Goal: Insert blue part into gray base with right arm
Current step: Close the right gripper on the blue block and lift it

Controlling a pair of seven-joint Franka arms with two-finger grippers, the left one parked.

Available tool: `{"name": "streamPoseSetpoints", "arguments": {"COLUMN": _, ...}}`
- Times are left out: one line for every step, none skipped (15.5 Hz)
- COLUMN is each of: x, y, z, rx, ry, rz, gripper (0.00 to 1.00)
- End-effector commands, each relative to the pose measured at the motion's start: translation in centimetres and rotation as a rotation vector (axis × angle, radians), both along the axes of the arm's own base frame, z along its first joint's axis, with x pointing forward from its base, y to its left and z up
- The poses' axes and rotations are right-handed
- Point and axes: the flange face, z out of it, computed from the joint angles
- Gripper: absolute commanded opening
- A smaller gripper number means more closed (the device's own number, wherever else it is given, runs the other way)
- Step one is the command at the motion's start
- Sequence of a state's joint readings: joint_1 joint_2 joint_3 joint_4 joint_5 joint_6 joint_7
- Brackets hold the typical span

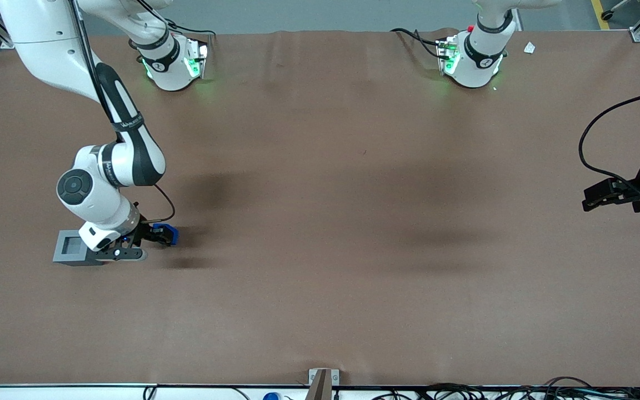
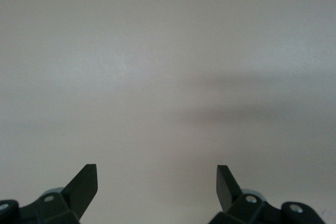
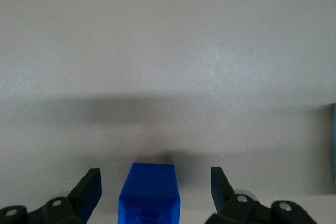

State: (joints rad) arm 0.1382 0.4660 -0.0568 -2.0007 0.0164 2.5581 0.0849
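**Q:** Nearest the front camera among the task's things, what is there?

**A:** One gripper (image 1: 165, 235), black, on the right arm (image 1: 110, 166), low over the brown table (image 1: 353, 222) toward the working arm's end. Just beside it sits one gray base (image 1: 71, 247), and at its tips one blue part (image 1: 169, 233).

**Q:** How do the fingers stand?

**A:** Apart. In the right wrist view the two fingertips (image 3: 89, 187) flank the blue part (image 3: 149, 195) with a gap of table showing on each side, so neither pad touches it. The gripper (image 3: 155, 192) is spread around the block, not clamped on it.

**Q:** Where exactly is the blue part?

**A:** Between the fingers, resting on the table, roughly centred in the opening. From the front it shows at the gripper's tip, on the side away from the gray base.

**Q:** And the gray base relative to the gripper?

**A:** It lies at the wrist end of the hand, partly covered by the white wrist body. Its square recess faces up. The blue part and the base are apart, with the gripper's body between them.

**Q:** Counts?

**A:** One blue part, one gray base, one working gripper with two fingers.
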Motion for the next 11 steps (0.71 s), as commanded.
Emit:
{"name": "streamPoseSetpoints", "arguments": {"x": -1.2, "y": 0.3, "z": -0.4, "rx": 0.01, "ry": 0.019, "rz": -0.068, "gripper": 0.9}}
{"name": "streamPoseSetpoints", "arguments": {"x": -1.6, "y": 0.5, "z": -0.6, "rx": 0.008, "ry": 0.033, "rz": -0.072, "gripper": 0.89}}
{"name": "streamPoseSetpoints", "arguments": {"x": -1.8, "y": 0.6, "z": -0.7, "rx": 0.008, "ry": 0.038, "rz": -0.071, "gripper": 0.88}}
{"name": "streamPoseSetpoints", "arguments": {"x": -2.0, "y": 0.6, "z": -0.9, "rx": 0.008, "ry": 0.044, "rz": -0.071, "gripper": 0.88}}
{"name": "streamPoseSetpoints", "arguments": {"x": -2.4, "y": 0.5, "z": -1.3, "rx": 0.006, "ry": 0.053, "rz": -0.071, "gripper": 0.86}}
{"name": "streamPoseSetpoints", "arguments": {"x": -2.6, "y": 0.5, "z": -1.2, "rx": 0.006, "ry": 0.054, "rz": -0.071, "gripper": 0.83}}
{"name": "streamPoseSetpoints", "arguments": {"x": -2.7, "y": 0.5, "z": -1.2, "rx": 0.006, "ry": 0.056, "rz": -0.071, "gripper": 0.81}}
{"name": "streamPoseSetpoints", "arguments": {"x": -2.8, "y": 0.5, "z": -1.0, "rx": 0.007, "ry": 0.056, "rz": -0.071, "gripper": 0.77}}
{"name": "streamPoseSetpoints", "arguments": {"x": -3.0, "y": 0.5, "z": -1.0, "rx": 0.006, "ry": 0.062, "rz": -0.072, "gripper": 0.73}}
{"name": "streamPoseSetpoints", "arguments": {"x": -2.9, "y": 0.5, "z": -1.0, "rx": 0.006, "ry": 0.061, "rz": -0.072, "gripper": 0.67}}
{"name": "streamPoseSetpoints", "arguments": {"x": -3.0, "y": 0.4, "z": -1.0, "rx": 0.006, "ry": 0.062, "rz": -0.073, "gripper": 0.6}}
